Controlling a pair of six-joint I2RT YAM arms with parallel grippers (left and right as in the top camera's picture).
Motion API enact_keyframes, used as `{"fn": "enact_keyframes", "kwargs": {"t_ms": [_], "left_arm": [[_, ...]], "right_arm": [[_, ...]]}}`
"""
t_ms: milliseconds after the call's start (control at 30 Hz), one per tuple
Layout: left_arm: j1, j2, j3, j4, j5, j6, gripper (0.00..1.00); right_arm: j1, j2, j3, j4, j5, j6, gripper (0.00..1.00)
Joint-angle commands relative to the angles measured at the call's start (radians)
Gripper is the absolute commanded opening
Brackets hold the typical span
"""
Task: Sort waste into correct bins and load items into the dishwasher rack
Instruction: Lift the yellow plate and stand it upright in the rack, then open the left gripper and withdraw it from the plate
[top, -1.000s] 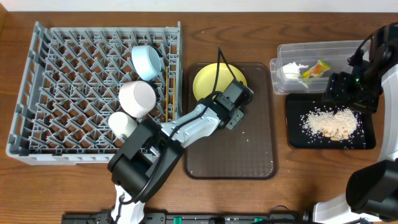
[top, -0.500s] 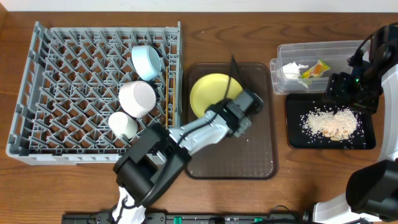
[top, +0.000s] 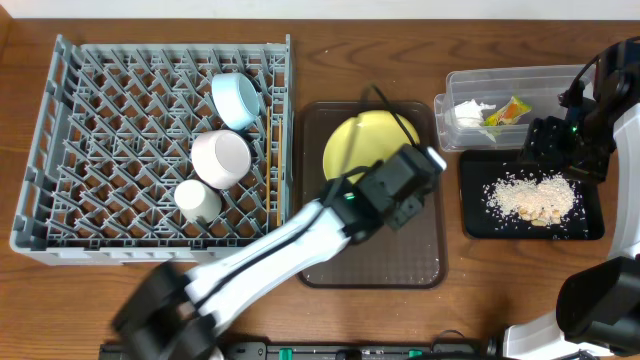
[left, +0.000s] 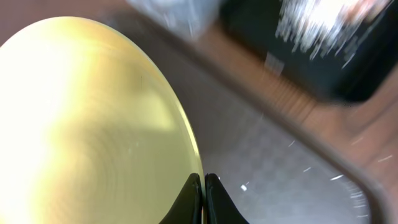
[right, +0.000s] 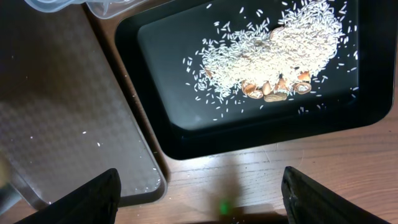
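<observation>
My left gripper (top: 415, 166) is shut on the right rim of the round yellow plate (top: 367, 146), which is tilted above the brown serving tray (top: 370, 245). In the left wrist view the plate's (left: 93, 118) edge runs between the closed fingertips (left: 203, 194). The grey dishwasher rack (top: 120, 120) holds the light blue bowl (top: 238, 98), white bowl (top: 222, 157), white cup (top: 198, 200) and pale chopsticks (top: 269, 150). My right gripper (right: 208, 199) hangs open and empty over the table beside the black tray (right: 155, 124) of rice scraps (right: 280, 43).
The clear tub (top: 560, 80) at the back right holds crumpled white paper (top: 470, 112) and the yellow-orange wrapper (top: 511, 110). The black tray (top: 590, 225) lies just in front of it. A few rice grains lie scattered on the brown tray (right: 62, 124).
The left gripper has closed on the plate's rim and carried the plate rightward and up off the brown tray. The right arm has not moved.
</observation>
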Motion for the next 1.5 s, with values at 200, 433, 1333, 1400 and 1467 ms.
{"fn": "enact_keyframes", "kwargs": {"t_ms": [200, 433, 1333, 1400, 1467], "left_arm": [[0.192, -0.258, 0.002, -0.022, 0.159, -0.186, 0.06], [0.526, -0.296, 0.002, -0.022, 0.655, -0.317, 0.06], [1.03, 0.084, 0.002, -0.015, 1.157, -0.394, 0.52], [1.031, 0.067, 0.002, -0.016, 1.088, -0.387, 0.59], [1.036, 0.04, 0.002, -0.024, 1.011, -0.371, 0.64]], "right_arm": [[-0.003, -0.027, 0.001, 0.0, -0.008, -0.012, 0.8], [-0.003, -0.027, 0.001, 0.0, -0.008, -0.012, 0.81], [-0.002, -0.027, 0.001, 0.005, -0.019, -0.012, 0.83], [-0.002, -0.027, 0.001, 0.005, -0.041, -0.024, 0.83], [-0.001, -0.027, 0.001, 0.005, -0.061, -0.043, 0.83]]}}
